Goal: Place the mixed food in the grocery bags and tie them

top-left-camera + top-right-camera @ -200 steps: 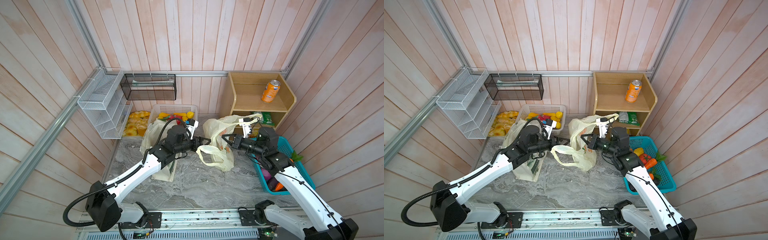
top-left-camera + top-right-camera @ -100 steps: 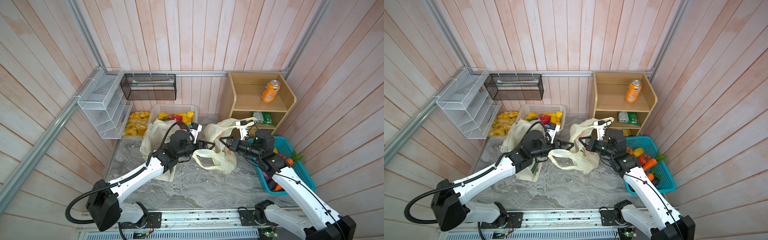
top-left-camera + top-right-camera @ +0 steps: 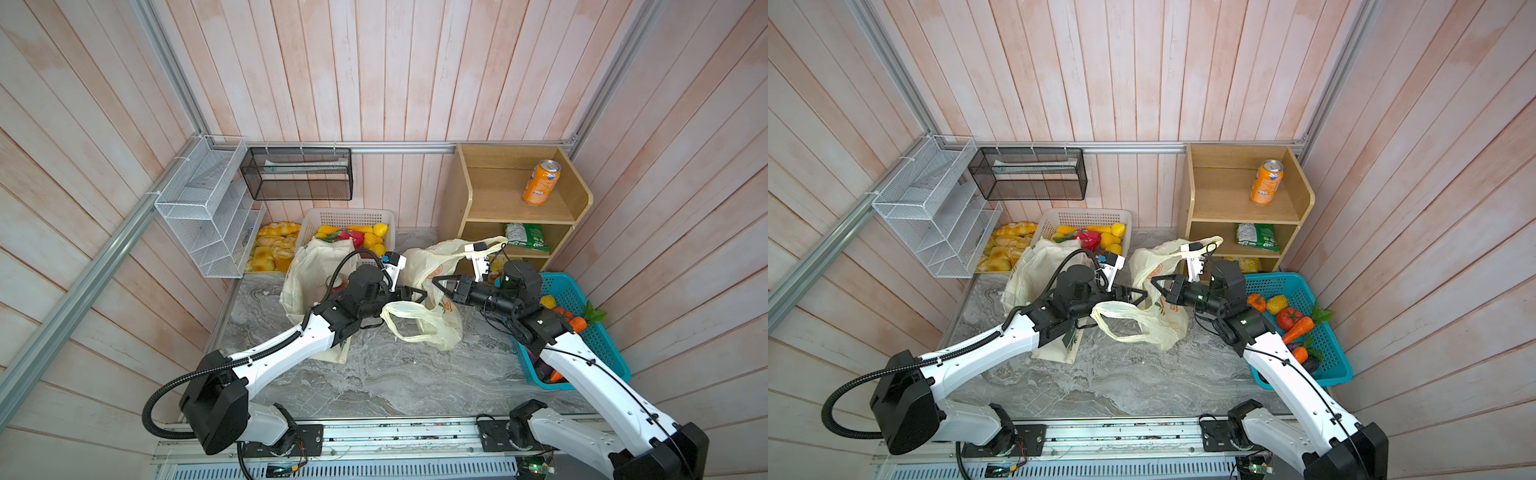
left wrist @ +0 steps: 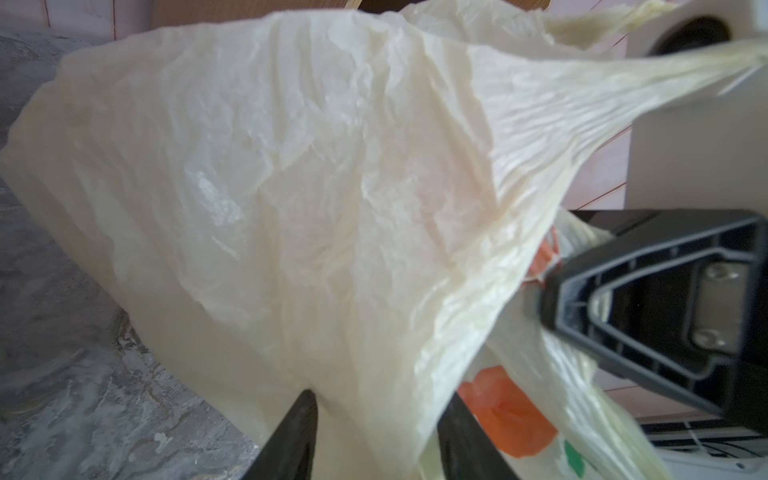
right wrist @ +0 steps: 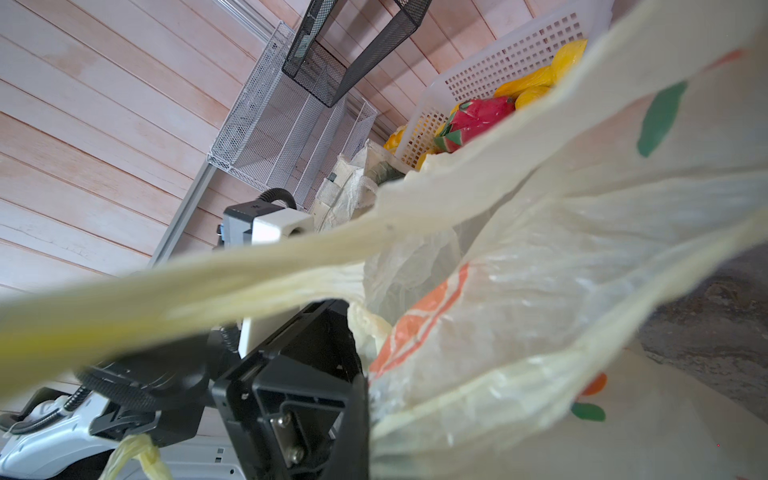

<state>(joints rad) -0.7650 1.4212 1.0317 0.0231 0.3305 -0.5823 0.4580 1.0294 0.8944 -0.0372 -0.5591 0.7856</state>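
**Plastic bag stretched between two arms**

The cloth tote (image 3: 309, 270) stands upright at the left, mouth up. The left fingers (image 4: 291, 440) stand apart around film of the plastic bag (image 3: 432, 266); I cannot tell whether they grip it. The bag sits mid-surface (image 3: 395, 374), its long axis running from a low loop handle (image 3: 401, 308) up to a taut handle (image 3: 494, 243). The right fingers (image 4: 665, 266) are closed, tips against its printed side. A carrot (image 3: 577, 323) lies in the blue basket (image 3: 602, 349).

two bags: cloth tote (image 3: 311, 270), plastic bag (image 3: 419, 262). two baskets: white basket (image 3: 349, 214), blue basket (image 3: 598, 345). two racks: white rack (image 3: 199, 216), black rack (image 3: 297, 178). one orange can (image 3: 541, 183), one green packet (image 3: 525, 237), one shelf (image 3: 498, 208).
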